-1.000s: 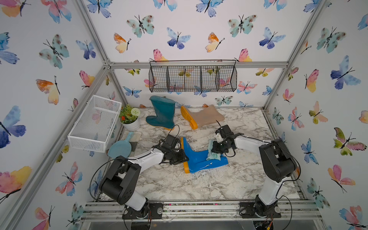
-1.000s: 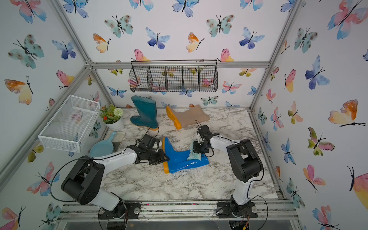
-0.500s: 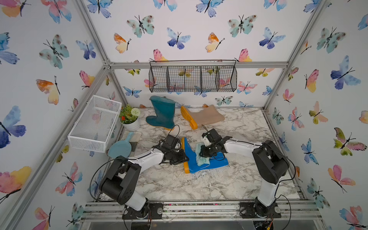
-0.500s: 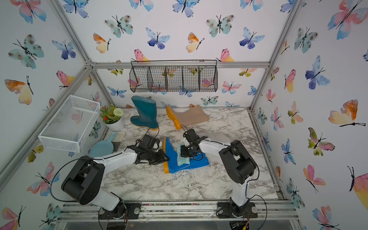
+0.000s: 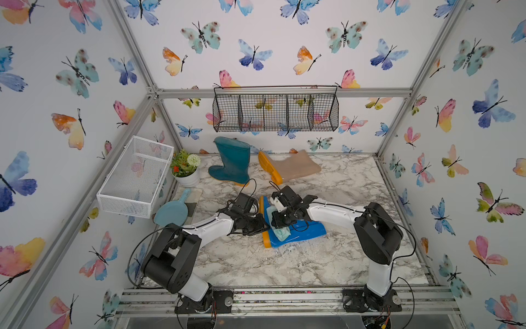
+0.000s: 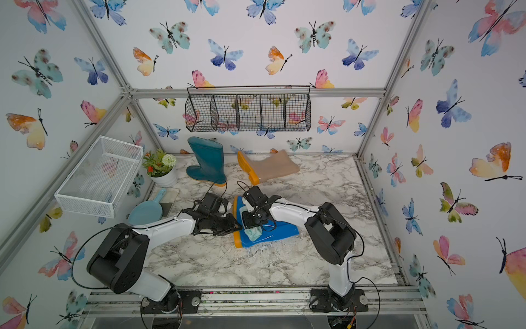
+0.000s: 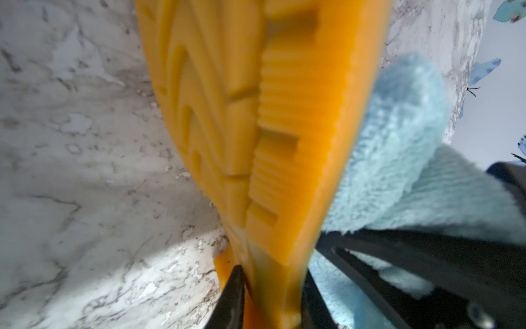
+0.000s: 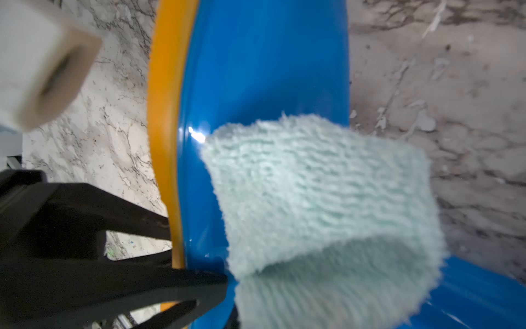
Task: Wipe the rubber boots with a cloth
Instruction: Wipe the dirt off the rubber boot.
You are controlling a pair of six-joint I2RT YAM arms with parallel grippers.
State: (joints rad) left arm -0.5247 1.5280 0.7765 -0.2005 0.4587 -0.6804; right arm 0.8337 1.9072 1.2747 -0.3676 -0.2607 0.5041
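— Where do we have the blue boot [image 5: 301, 232]?

— It lies on its side in the middle of the worktop [image 5: 284, 262], between our two arms. Its orange sole [image 7: 270, 128] faces our left arm and its shaft points toward our right arm.

— Is our left claw [image 5: 264, 225] on it?

— Yes. In the left wrist view we see its two black fingers [image 7: 232, 293] set on either side of the sole's edge, clenched on the blue boot. The right wrist view shows the same grip from the other side.

— And the cloth [image 8: 313, 185]?

— Our right claw [image 5: 278, 225] is clenched on it. The pale aqua fuzz folds out from under the claw and lies across the glossy blue foot, close beside the orange rim. In both top views it shows as a small pale patch just below the claw, touching the boot near the sole end.

— How near are the two claws to each other?

— Very near, just beside each other at the sole end of the boot.

— What about the other two boots?

— The teal boot [image 5: 232, 162] stands upright at the back of the worktop. The beige boot [image 5: 296, 169] lies on its side just beside it, with its sole turned toward the teal one. Both sit well apart from our claws.
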